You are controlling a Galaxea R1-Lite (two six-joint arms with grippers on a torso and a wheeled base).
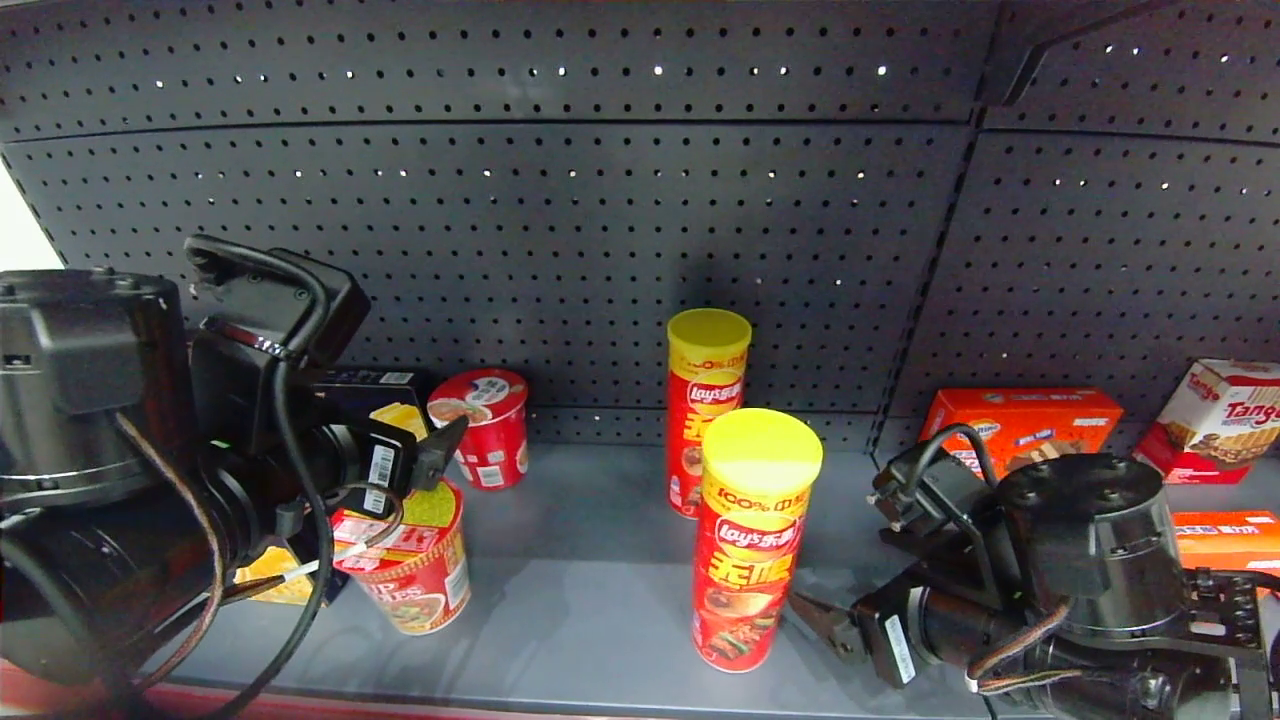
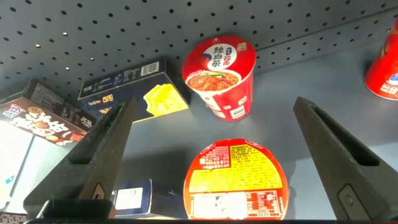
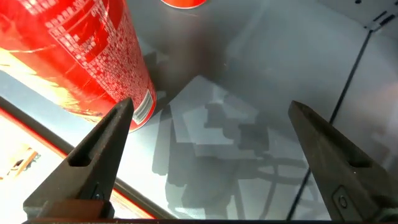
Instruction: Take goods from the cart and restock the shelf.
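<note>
On the grey shelf (image 1: 600, 580) a noodle cup (image 1: 415, 565) stands near the front left, and a second noodle cup (image 1: 485, 428) stands behind it by the pegboard. My left gripper (image 1: 425, 465) hovers just above the near noodle cup (image 2: 236, 183), open, with its fingers (image 2: 93, 162) spread wider than the lid; the far cup (image 2: 221, 71) lies beyond. Two yellow-lidded red chip cans stand mid-shelf, one in front (image 1: 750, 540) and one behind (image 1: 705, 410). My right gripper (image 1: 815, 612) is open, low, just right of the front can (image 3: 81, 56). Nothing sits between its fingers (image 3: 93, 162).
Dark boxes (image 2: 134, 90) lie to the left of the cups. Orange biscuit boxes (image 1: 1020, 420) and a white-red box (image 1: 1225, 410) sit on the right shelf section, past a divider post (image 1: 930, 280). Bare shelf lies between the cups and the cans.
</note>
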